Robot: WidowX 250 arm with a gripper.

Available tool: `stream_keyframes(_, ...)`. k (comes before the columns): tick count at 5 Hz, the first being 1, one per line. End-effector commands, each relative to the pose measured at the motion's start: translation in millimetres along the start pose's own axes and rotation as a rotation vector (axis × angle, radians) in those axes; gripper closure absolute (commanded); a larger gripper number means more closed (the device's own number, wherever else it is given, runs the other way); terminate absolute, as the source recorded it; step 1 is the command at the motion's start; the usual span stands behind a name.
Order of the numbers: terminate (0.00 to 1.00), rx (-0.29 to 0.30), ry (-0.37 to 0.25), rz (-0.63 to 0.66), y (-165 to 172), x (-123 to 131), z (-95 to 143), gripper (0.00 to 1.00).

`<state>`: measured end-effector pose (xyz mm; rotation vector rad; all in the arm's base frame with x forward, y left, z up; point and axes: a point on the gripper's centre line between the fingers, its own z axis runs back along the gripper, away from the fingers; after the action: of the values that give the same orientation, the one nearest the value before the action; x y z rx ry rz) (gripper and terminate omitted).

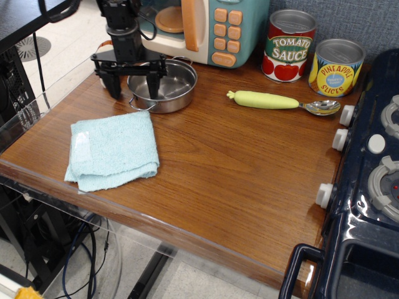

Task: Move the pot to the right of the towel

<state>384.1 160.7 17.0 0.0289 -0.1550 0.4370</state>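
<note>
In the upper left of the frame, the shallow round stainless-steel pot [163, 84] with thin wire loop handles sits on the brown wooden counter [237, 168], just in front of the pastel toy microwave [206, 28]. The folded light-blue terry towel [113, 149] lies below it, toward the lower left, a little apart from the pot. The black robot hand [133, 87] hangs over the pot's left rim with its two fingers spread wide: the left finger outside the wall, the right one over the bowl. It grips nothing yet.

The pot looks light, rigid and thin-walled, and its polished metal is likely slippery, so a pinch across the wall could slide or tip it. The rim where the fingers now straddle seems the sensible place to take hold; the wire handles look too thin and springy for a sure grip. Being empty, it should lift without much effort. The bare wood to the right of the towel, in the middle of the frame, offers room to set it down, well short of the yellow-handled spoon [280, 101].
</note>
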Motion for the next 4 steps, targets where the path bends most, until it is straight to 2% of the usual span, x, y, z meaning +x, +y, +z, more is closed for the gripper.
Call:
stream_keyframes(1,0.00,0.024,-0.057,-0.005,-3.7,11.6,21.4,1.00)
stream_keyframes(4,0.00,-0.042,-0.061,0.031,15.0,13.5,41.4,1.00)
